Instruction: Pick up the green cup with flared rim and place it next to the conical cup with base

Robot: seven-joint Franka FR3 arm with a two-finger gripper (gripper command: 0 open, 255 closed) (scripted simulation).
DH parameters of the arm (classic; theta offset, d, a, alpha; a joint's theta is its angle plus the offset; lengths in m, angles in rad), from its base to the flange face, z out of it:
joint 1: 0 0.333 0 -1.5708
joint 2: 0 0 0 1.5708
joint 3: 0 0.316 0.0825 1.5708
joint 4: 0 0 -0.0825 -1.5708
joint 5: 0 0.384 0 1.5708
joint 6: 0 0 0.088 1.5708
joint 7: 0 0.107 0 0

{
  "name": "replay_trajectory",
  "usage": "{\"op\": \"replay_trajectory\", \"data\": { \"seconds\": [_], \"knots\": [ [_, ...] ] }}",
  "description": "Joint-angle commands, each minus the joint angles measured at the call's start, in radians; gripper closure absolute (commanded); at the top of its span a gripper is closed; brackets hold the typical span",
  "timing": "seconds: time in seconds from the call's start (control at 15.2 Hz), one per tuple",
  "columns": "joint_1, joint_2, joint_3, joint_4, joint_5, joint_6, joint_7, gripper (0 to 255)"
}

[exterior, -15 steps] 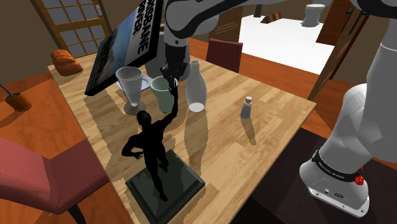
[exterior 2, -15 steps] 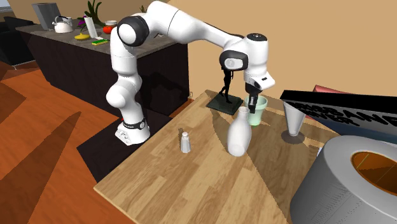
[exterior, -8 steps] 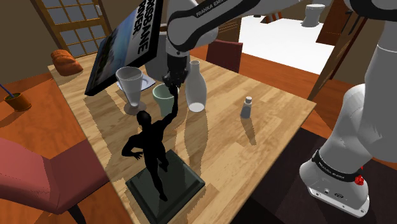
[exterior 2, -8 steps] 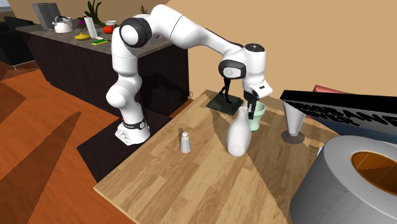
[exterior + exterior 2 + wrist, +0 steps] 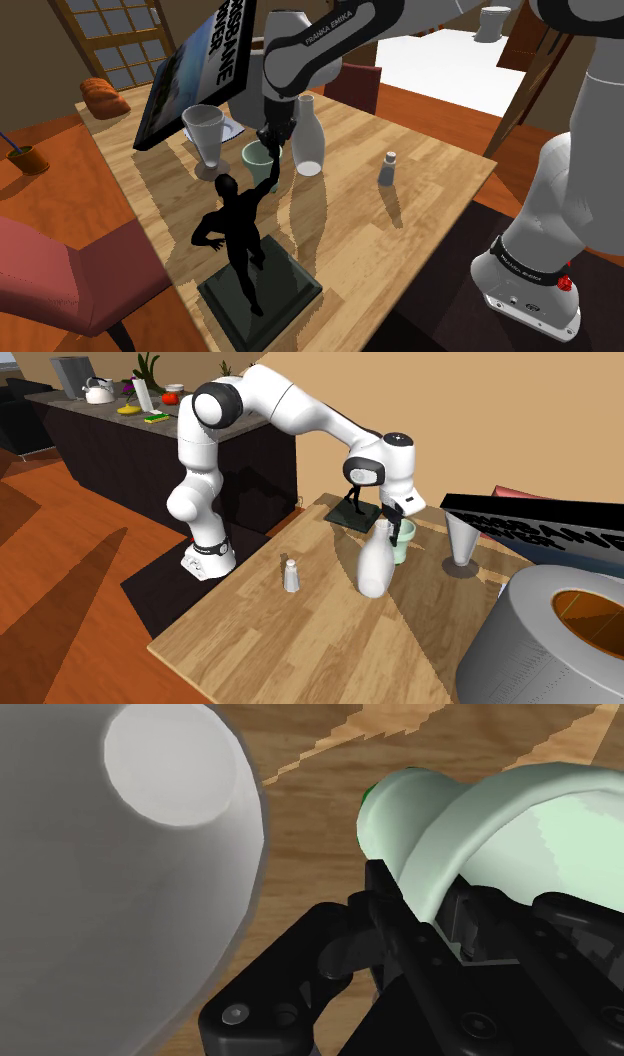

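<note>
Two fingers closed, one on each side of the wall of the pale green cup, so we'd say our gripper is pinching it. Cup's upright on the wooden table, between the grey conical cup and the white bottle, just beside the bottle.

Pretty cramped around the green cup: it's boxed in by the white bottle just beside it on the shoulder view's right and the conical cup near on the left, and it's crowded from the front by the raised arm of the black statue. The conical cup is overhung by a big tilted book. Open surface is found past the bottle, broken only by a small shaker.
</note>
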Motion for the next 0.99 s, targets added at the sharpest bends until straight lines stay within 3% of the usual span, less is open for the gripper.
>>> {"op": "replay_trajectory", "data": {
  "seconds": [0.0, 0.2, 0.26, 0.59, 0.92],
  "knots": [
    [0.0, 0.0, 0.0, 0.0, 0.0, 0.001, 0.0, 255],
    [0.0, 0.0, 0.0, 0.0, 0.0, 0.001, 0.0, 255],
    [0.0, 0.0, 0.0, 0.0, 0.0, 0.001, 0.0, 0],
    [0.0, 0.0, 0.0, 0.0, 0.0, 0.001, 0.0, 0],
    [-0.004, -0.068, -0.01, 0.035, -0.02, -0.102, 0.013, 0]
  ]
}}
